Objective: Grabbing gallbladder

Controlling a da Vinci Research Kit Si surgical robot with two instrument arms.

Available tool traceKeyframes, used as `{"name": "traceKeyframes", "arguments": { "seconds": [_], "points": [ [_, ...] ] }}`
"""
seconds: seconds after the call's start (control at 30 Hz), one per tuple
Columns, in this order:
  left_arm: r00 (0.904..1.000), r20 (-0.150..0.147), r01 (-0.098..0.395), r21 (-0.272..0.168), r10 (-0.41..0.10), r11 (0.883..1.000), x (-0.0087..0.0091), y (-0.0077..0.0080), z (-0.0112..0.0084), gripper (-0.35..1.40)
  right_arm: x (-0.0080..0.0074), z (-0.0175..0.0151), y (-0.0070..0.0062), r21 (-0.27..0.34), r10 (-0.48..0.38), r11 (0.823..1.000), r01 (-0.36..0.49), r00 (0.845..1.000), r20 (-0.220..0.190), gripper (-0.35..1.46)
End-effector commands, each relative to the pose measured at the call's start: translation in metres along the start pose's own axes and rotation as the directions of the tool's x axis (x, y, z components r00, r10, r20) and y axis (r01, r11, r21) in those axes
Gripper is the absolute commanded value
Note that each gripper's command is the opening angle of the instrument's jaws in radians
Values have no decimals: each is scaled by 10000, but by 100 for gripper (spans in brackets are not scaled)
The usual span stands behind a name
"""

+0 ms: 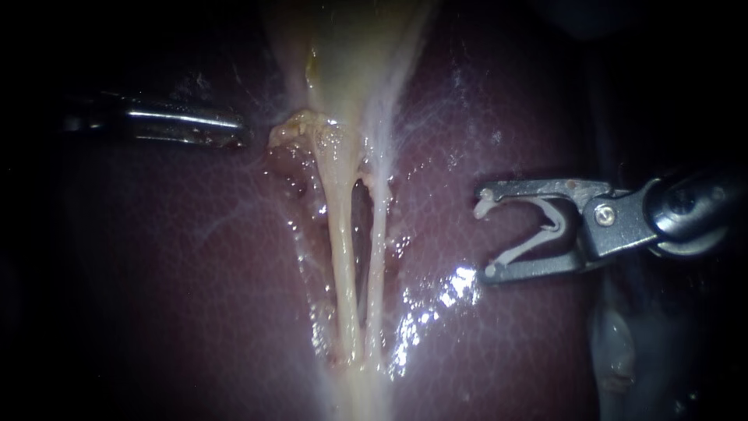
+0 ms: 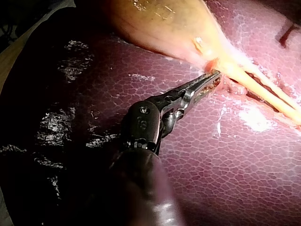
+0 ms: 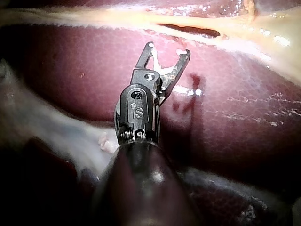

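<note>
Left instrument [image 2: 216, 77]: jaws narrowly parted, gripping nothing, tips just beside the gallbladder [image 2: 160, 23] neck. Right instrument [image 1: 485, 232]: jaws hold a white clip [image 1: 555, 226] over the liver [image 1: 195, 273], apart from both tubes [image 1: 343, 257].

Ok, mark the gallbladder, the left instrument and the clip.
gallbladder [image 1: 351, 54]: endoscope view, its pale narrowing body.
left instrument [image 2: 215, 77]: left wrist view, its tip.
clip [image 1: 528, 246]: endoscope view, its lower white arm.

Three close cameras over one liver [image 1: 195, 273].
The endoscope faces the tubes [image 1: 343, 257] squarely; each wrist camera looks along its shaft, past the left instrument [image 2: 209, 80] or the right instrument [image 3: 168, 49] and clip [image 3: 162, 65], toward those tubes.
</note>
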Motion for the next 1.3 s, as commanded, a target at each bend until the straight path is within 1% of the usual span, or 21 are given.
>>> {"name": "traceKeyframes", "arguments": {
  "seconds": [0.03, 0.23, 0.27, 0.3, 0.4, 0.5, 0.6, 0.8, 0.93, 1.03, 1.13, 1.3],
  "points": [
    [10000, 4, -2, 0, 2, 10000, 0, 0, 0, -35, 0, 0, 0, 4, -3, 10000, 3, 10000, 0, 50],
    [10000, 4, 1, 1, -1, 10000, -1, 0, 0, -35, 0, 0, 0, 6, -4, 10000, 4, 10000, -1, 50],
    [10000, 4, 2, 0, -2, 10000, -1, 0, 0, -23, 0, 0, 0, 6, -4, 10000, 4, 10000, -1, 50],
    [10000, 5, 5, -5, -5, 10000, -2, 0, 1, 7, 0, 0, 0, 6, -5, 10000, 5, 10000, -1, 50],
    [10000, 6, 12, -49, -12, 10000, -3, 0, 4, 47, 0, 0, 0, 6, -4, 10000, 4, 10000, -1, 50],
    [10000, -18, 79, 23, -79, 10000, -4, 0, 7, 69, 0, 0, 0, 6, -4, 10000, 4, 10000, -1, 50],
    [10000, -19, -91, 9, 91, 10000, -6, -1, 9, 83, 0, 0, 0, 6, -4, 10000, 4, 10000, -1, 50],
    [10000, -15, -78, -20, 78, 10000, -8, 0, 15, 84, -1, -1, 0, 7, -5, 10000, 5, 10000, -1, 50],
    [10000, -8, -58, -74, 58, 10000, -11, 3, 25, 83, -1, -1, 0, 9, -6, 10000, 6, 10000, -1, 50],
    [10000, 2, -59, -117, 59, 9999, -11, 5, 38, 81, -1, -1, 0, 9, -6, 10000, 6, 10000, -1, 50],
    [9999, 19, -146, -62, 146, 9999, -6, 8, 55, 78, -1, -1, 0, 9, -6, 10000, 6, 10000, -1, 50],
    [10000, 49, 24, 8, -24, 10000, 4, 13, 81, 73, -1, -1, 0, 9, -7, 10000, 7, 10000, -1, 50]
  ]
}}
